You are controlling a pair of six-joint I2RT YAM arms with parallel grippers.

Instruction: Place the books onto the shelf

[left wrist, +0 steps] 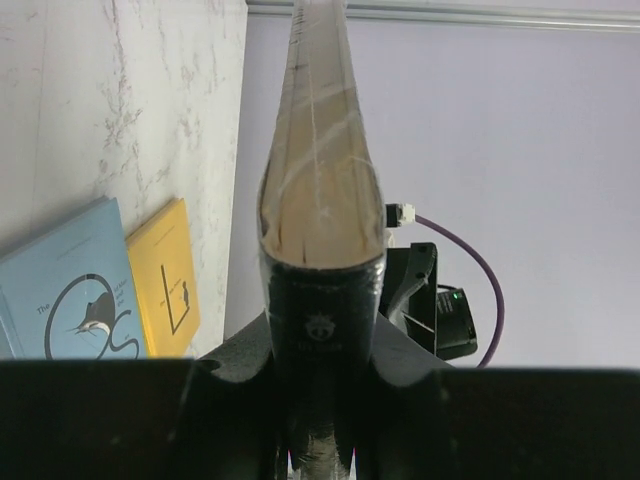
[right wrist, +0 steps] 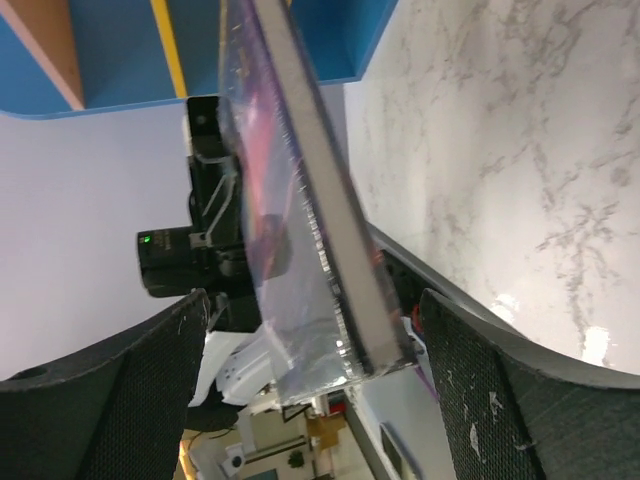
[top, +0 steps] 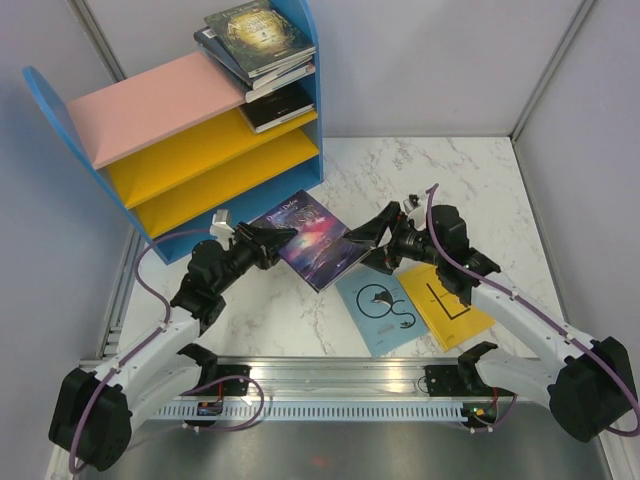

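At the near right of the table, a pale blue book and a yellow book lie flat. Mid-table, the left gripper clamps the purple book by its left edge, while the right gripper stands wide astride its right corner, ungripped. Likely a handover; next comes a carry to the shelf far left, whose right end already holds stacked books.

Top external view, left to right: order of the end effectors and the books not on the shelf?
Left end effector → purple book → pale blue book → yellow book. Right end effector skipped: it overlaps the purple and pale blue books.
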